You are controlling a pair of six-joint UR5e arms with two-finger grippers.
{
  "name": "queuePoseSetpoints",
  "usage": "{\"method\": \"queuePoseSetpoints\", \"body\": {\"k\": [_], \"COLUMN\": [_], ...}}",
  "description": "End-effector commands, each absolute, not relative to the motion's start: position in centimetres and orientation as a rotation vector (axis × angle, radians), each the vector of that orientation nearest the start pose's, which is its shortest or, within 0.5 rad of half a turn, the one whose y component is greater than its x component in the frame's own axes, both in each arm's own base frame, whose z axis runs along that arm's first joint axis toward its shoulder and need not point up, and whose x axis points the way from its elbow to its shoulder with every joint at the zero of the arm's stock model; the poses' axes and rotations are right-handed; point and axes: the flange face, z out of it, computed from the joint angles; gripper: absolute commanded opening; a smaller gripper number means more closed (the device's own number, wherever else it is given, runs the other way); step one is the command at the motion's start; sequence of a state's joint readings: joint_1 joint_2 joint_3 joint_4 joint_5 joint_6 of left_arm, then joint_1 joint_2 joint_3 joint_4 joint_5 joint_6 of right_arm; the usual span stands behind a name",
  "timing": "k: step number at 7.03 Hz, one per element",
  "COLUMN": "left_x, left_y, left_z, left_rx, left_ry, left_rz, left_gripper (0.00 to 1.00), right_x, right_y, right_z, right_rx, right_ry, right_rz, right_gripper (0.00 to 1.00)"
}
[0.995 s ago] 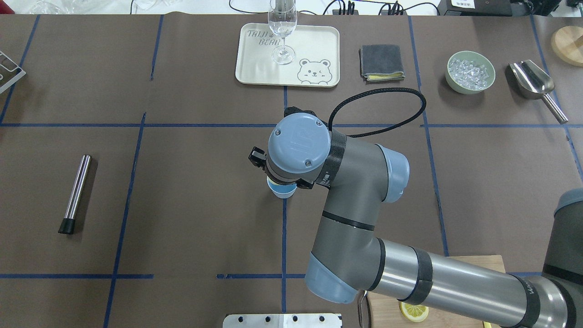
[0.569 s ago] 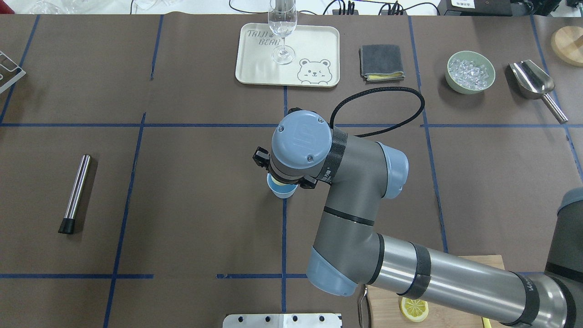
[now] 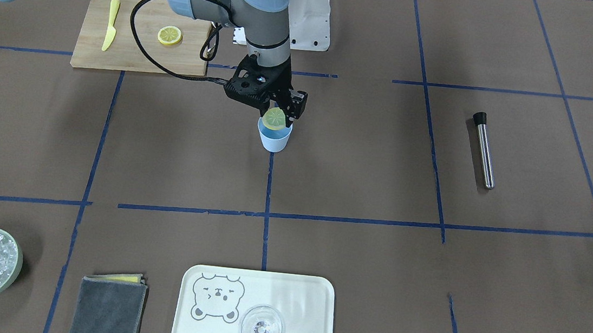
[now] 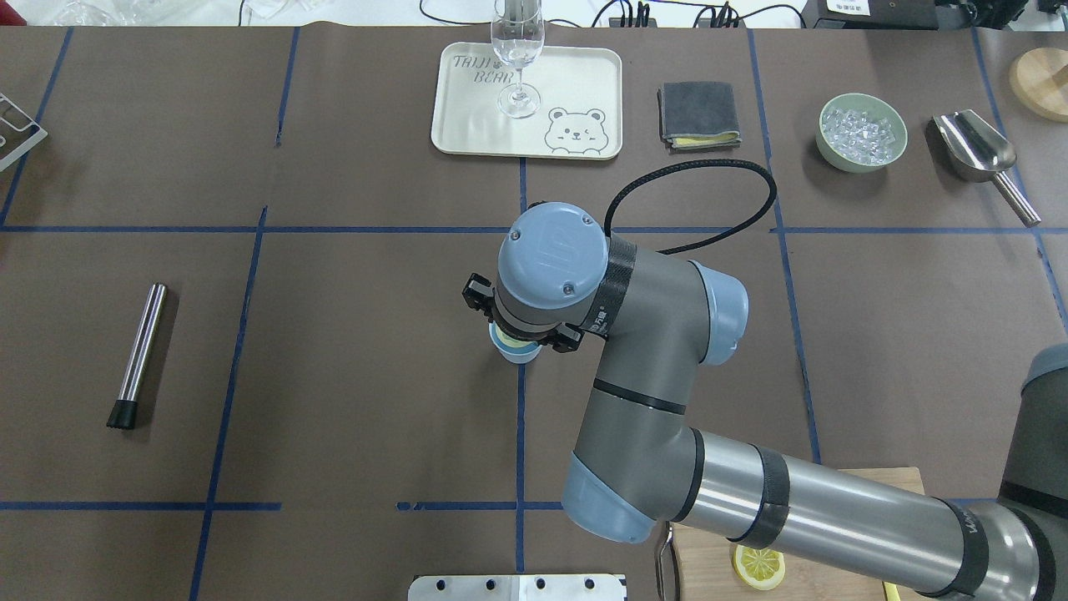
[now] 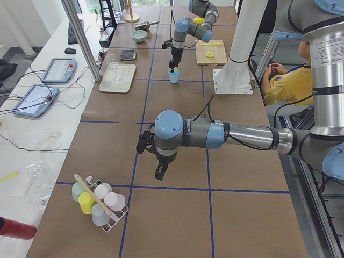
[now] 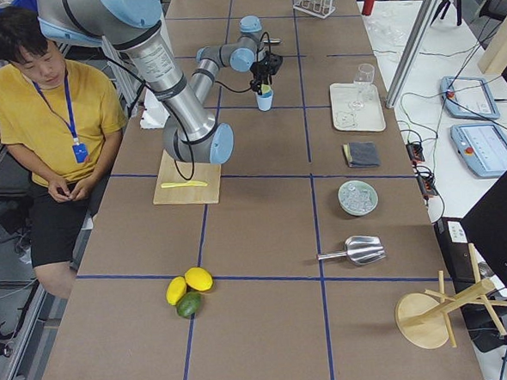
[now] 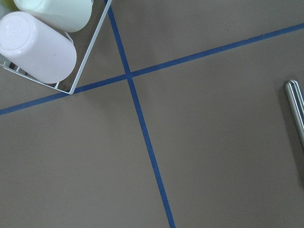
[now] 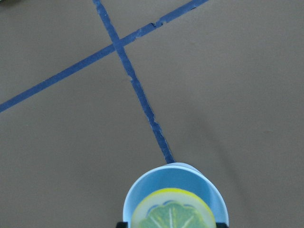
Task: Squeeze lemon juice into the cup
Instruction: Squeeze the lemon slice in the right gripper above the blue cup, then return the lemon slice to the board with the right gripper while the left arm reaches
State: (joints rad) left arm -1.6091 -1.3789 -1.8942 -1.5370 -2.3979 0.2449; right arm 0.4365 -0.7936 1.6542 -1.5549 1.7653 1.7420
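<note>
From the front: right tool (image 3: 278, 112) opening, letting go of the lemon (image 3: 274, 118), face outward, hung right at the mouth of the cup (image 3: 274, 140). Lower edge seemingly just inside the rim, contact impossible to tell. Second slice (image 3: 170, 35) lying on the cutting board (image 3: 89, 54) beside the yellow knife (image 3: 110, 26).

From overhead: wrist nudged a little toward the view's right and slightly turned against a second ago. More of the cup's blue inside bare then, mostly covered by the pale slice now. Cup unmoved on the blue tape line. Probably means slice centred, release under way.

From the right wrist: slice straight above the opening, well centred.

From the left end: left tool (image 5: 160, 171) low over the table near the cup rack (image 5: 99, 201); released or clenched, cannot tell.
</note>
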Motion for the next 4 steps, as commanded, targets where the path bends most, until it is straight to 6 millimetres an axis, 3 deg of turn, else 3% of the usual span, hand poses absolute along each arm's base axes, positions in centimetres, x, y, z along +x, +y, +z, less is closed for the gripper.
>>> {"method": "queuePoseSetpoints", "body": {"k": [1,3,4], "left_x": [-7.6,-7.0,-6.8], "left_y": [-41.1,-41.8,-42.3], "left_z": [58.5,57.8,57.3], "left_rx": [0.204,0.2,0.266], "left_ry": [0.811,0.861,0.856], "left_rz": [0.224,0.191,0.216], "left_gripper": [1.0,1.0,1.0], "right_x": [-57.9,-56.6,-55.1], "right_y": [-39.6,-39.9,-40.0], "right_z": [15.3,14.7,14.9], "right_rx": [-0.069,-0.121,-0.14], "right_ry": [-0.899,-0.921,-0.937], "right_rz": [0.479,0.461,0.455], "right_gripper": [0.81,0.83,0.99]}}
